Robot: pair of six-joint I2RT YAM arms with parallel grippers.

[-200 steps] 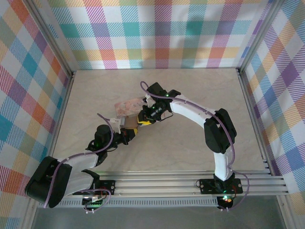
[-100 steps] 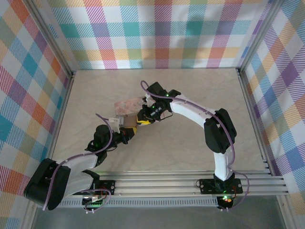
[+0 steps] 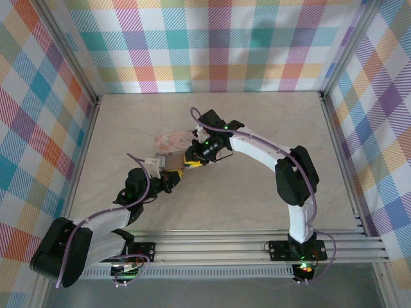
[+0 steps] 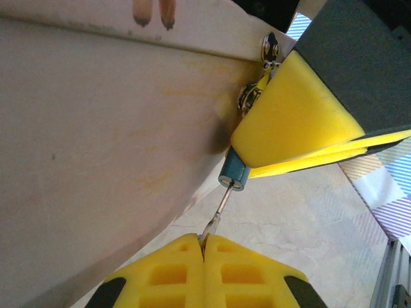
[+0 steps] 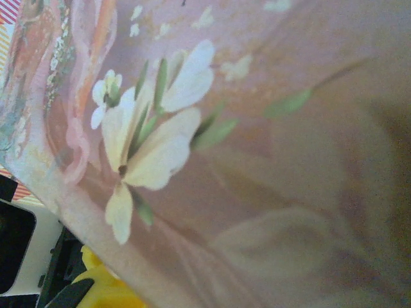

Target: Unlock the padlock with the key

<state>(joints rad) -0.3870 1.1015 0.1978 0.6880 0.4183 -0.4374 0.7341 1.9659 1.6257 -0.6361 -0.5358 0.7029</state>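
Against the edge of the tin box (image 4: 96,128), the small teal padlock (image 4: 289,122) sits just above and to the right of your left hand (image 4: 202,240). That hand is clenched on the thin metal shaft of the key (image 4: 218,215), which slants up to the lock's keyhole. Your right hand (image 3: 194,158) grips the padlock, and no lettering is readable, just painted flowers.
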